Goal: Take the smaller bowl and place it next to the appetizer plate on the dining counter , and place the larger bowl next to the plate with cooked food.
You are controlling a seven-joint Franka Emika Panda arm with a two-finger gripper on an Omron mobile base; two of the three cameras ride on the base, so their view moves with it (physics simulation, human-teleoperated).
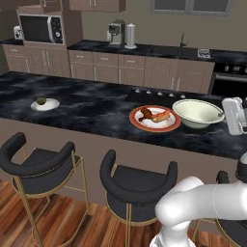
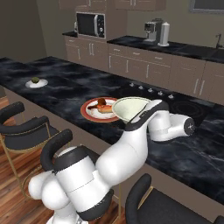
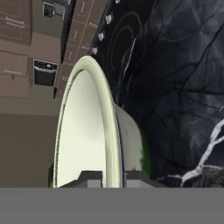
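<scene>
The larger bowl [image 1: 198,112], cream with a green foot, is held tilted up at the dining counter [image 1: 91,108], just right of the plate with cooked food [image 1: 154,118]. My gripper [image 1: 224,115] reaches in from the right and is shut on the bowl's right rim. In the hand view the bowl [image 3: 83,131] appears edge-on, and the gripper [image 3: 113,177] has one fingertip on each side of the rim. In the right base view my forearm covers part of the bowl [image 2: 129,108] beside the plate with cooked food [image 2: 99,110]. The appetizer plate [image 1: 45,103] lies far left. The smaller bowl is out of view.
Black stools [image 1: 137,185] line the counter's near side. A cooktop with a row of knobs [image 1: 159,92] lies just behind the bowl. Farther back stand the cabinets, a microwave [image 1: 41,29] and a coffee machine [image 1: 116,33].
</scene>
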